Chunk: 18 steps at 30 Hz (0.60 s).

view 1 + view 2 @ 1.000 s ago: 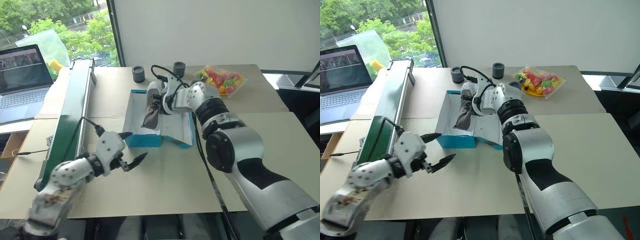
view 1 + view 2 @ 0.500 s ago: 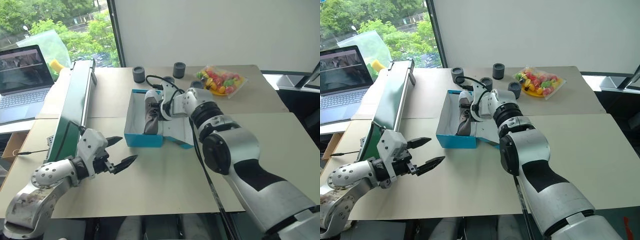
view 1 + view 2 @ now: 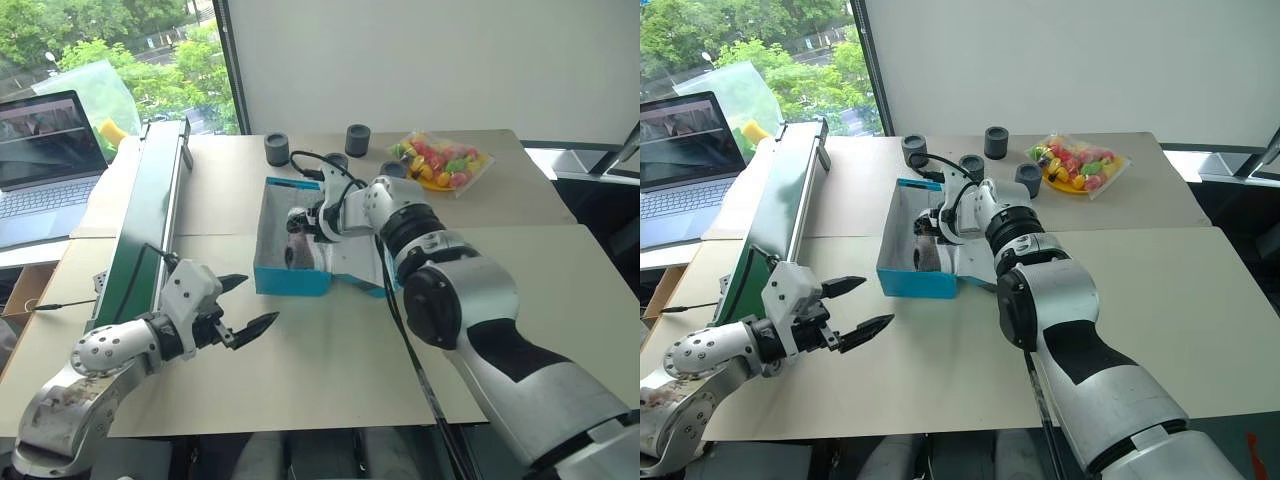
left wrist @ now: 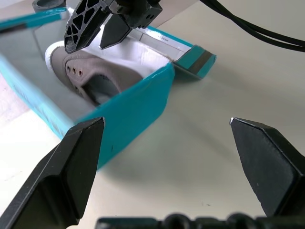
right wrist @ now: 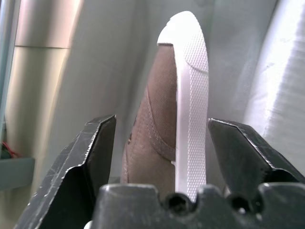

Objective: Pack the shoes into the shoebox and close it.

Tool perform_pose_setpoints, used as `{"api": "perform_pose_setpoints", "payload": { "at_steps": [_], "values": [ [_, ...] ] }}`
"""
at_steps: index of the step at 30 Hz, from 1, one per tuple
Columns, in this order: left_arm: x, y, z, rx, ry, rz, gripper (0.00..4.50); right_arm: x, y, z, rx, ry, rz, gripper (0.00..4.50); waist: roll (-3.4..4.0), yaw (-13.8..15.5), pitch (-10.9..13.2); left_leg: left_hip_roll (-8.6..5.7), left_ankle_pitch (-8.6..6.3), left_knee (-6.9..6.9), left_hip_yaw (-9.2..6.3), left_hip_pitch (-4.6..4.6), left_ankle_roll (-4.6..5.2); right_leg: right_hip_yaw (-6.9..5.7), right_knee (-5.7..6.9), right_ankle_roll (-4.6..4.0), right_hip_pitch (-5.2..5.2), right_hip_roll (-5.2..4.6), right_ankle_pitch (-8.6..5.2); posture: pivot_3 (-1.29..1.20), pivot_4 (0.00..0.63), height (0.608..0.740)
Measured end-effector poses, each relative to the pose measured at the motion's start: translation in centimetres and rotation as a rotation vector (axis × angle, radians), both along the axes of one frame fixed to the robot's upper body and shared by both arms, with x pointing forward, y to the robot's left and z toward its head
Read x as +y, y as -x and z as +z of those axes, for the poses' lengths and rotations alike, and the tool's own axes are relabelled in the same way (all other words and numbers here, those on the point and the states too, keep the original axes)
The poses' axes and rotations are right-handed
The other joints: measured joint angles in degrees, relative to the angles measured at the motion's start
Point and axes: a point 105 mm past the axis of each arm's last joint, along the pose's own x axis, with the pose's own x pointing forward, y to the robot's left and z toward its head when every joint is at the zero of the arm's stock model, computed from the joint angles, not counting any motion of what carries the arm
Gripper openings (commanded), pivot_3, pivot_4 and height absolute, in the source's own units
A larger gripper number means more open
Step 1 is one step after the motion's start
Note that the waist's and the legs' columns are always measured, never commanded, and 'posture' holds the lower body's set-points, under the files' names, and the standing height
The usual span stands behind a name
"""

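The shoebox (image 3: 292,262) sits open on the tan table (image 3: 330,340), at the centre, just right of the long green conveyor (image 3: 145,215). Its hinged lid (image 3: 355,262) is folded out flat on the right side of the box.

Status: one grey sneaker (image 4: 90,71) lies inside the box, resting on its side with the white sole (image 5: 190,86) facing the lid-side wall. The right gripper (image 4: 107,21) is positioned directly above this shoe. Its fingers stand apart on either side of the shoe without touching it, as the right wrist view shows; the shoe is judged to be released.

The left gripper (image 3: 243,305) hovers over the near left table area, just short of the box's near left corner. Its fingers are spread wide and carry nothing.

Remaining steps, as judged from the views:
- Whether a second shoe is in the box cannot be determined; much of the interior is hidden by the wall and the right gripper.
- The lid is not yet closed.

Overall, the task is judged roughly half complete at best.

Markings: a dark strip runs along the far rim of the box; any lettering on it would be too small to read, and whether there is any cannot be determined. The laptop (image 3: 45,165) screen at the far left shows no legible text.
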Motion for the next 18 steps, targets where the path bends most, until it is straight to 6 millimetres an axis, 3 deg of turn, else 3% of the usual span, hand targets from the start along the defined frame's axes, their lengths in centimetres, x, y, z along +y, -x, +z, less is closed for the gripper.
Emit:
{"api": "perform_pose_setpoints", "payload": {
  "at_steps": [7,11,15,18],
  "values": [
    [-0.1,-0.2,0.4,-0.016,0.003,0.002,4.5,0.8,0.1,1.2,-0.026,-0.019,0.028,3.7,0.0,-0.04,0.0,0.0,0.0,0.0,0.0,-0.01,0.0,0.0,0.01,0.0,-0.01,0.0,0.0,0.0,0.15,0.736],
    [-0.1,-0.3,0.5,-0.028,0.003,0.013,4.5,1.5,0.1,2.9,-0.066,-0.053,0.065,3.7,0.0,-0.04,0.0,0.0,0.0,0.0,0.0,-0.01,0.0,0.0,0.01,0.0,-0.01,0.0,0.0,0.0,0.15,0.736],
    [-0.1,-0.8,1.1,-0.063,0.046,0.056,4.5,1.7,-0.2,6.2,-0.141,-0.16,0.1,3.7,0.0,0.17,0.0,0.0,0.0,0.0,-0.01,-0.03,0.0,-0.02,-0.01,0.0,0.0,-0.01,0.0,0.0,0.15,0.736],
    [0.7,-1.4,1.7,-0.105,0.113,0.165,4.5,-1.3,-1.1,10.4,-0.427,-0.173,0.162,3.7,-0.01,0.81,0.0,-0.06,0.0,0.05,-0.11,-0.1,0.0,-0.17,-0.04,0.04,0.09,-0.06,0.01,0.0,0.15,0.736]
  ]
}}
